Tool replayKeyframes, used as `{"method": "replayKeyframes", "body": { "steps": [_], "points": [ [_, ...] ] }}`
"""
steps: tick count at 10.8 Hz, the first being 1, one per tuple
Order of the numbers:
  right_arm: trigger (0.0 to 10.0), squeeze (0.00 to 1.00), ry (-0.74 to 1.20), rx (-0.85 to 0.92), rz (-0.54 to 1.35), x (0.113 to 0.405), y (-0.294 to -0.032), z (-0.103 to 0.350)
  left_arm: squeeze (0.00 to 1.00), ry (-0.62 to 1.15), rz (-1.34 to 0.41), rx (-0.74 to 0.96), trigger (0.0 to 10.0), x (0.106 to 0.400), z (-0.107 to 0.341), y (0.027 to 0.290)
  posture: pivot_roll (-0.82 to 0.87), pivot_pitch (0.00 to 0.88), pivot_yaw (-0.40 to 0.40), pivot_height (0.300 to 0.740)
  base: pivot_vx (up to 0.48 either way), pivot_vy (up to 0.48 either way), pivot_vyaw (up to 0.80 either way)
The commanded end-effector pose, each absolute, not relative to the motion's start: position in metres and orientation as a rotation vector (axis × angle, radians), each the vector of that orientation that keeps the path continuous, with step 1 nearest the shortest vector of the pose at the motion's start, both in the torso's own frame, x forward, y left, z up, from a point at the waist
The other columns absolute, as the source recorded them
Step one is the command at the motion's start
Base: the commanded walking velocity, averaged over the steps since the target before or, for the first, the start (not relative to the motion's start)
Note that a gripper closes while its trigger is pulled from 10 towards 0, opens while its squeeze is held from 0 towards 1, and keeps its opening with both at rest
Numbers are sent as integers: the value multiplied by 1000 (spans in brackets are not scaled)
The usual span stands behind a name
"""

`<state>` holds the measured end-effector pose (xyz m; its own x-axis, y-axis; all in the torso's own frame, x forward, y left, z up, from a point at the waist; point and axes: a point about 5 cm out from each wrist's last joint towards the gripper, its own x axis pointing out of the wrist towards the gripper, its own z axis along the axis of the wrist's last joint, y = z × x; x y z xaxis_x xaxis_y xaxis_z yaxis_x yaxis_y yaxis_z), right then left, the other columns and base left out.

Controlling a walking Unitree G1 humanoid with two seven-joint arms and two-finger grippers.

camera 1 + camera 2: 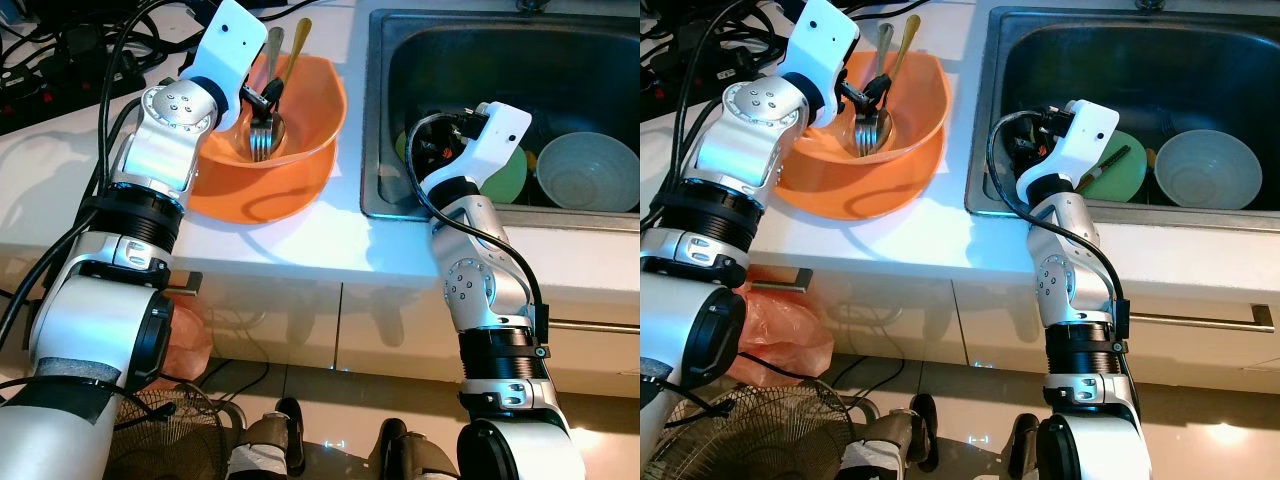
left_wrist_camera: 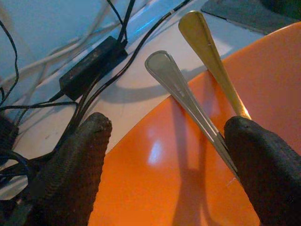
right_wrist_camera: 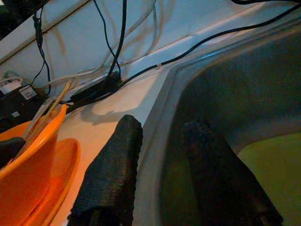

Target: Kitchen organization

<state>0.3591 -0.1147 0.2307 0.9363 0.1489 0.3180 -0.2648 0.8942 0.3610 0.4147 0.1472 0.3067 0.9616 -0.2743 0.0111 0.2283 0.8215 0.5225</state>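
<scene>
Left hand (image 1: 262, 98) inside the orange bowl (image 1: 310, 110), fingers spread wide, released, one fingertip (image 2: 263, 165) touching the silver handle (image 2: 178, 89) of a piece of cutlery. Silver fork (image 1: 260, 140) lying tines-down in the bowl's bottom, with the silver handle and a gold handle (image 2: 207, 47) leaning side by side against the far rim. Bowl nested on an orange plate (image 1: 900, 185) on the white worktop (image 1: 300, 245), left of the sink (image 1: 385, 130).

Right hand (image 3: 160, 174) reaching over the sink's left edge, fingers parted, grasping nothing; one finger (image 3: 110, 174) over the steel rim, the other (image 3: 221, 179) inside the basin. Green plate (image 1: 1125, 170) in the sink just beside that hand, with a dark stick-like utensil (image 1: 1110, 163) lying on it; pale bowl (image 1: 587, 172) to its right. Black cables and a power adapter (image 2: 91, 66) on the worktop's far left. Fan (image 1: 760, 430) and pink plastic bag (image 1: 780, 335) on the floor, near left.
</scene>
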Motion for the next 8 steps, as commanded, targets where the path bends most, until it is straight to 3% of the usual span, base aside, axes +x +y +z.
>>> {"method": "replayKeyframes", "body": {
  "steps": [1,2,4,5,6,8],
  "points": [
    [10000,0,-252,418,207,359,-113,222,0,-44,-274,547,1373,416,301,148,102,226,102,740,0,0,0],
    [10000,0,-252,418,206,359,-113,222,0,-36,-293,552,0,416,299,146,101,225,103,740,0,0,0],
    [10000,0,-252,418,207,359,-113,222,0,-15,-302,538,0,416,296,144,100,225,104,740,0,0,0],
    [10000,0,-251,418,207,359,-113,222,0,3,-284,517,3176,416,295,145,100,225,104,740,0,0,0],
    [10000,0,-251,417,207,359,-113,222,0,15,-253,442,10000,417,295,148,99,225,104,740,0,0,0],
    [10000,0,-250,416,206,359,-114,222,0,30,-192,298,10000,418,293,157,98,226,105,740,0,0,0]
  ]
}}
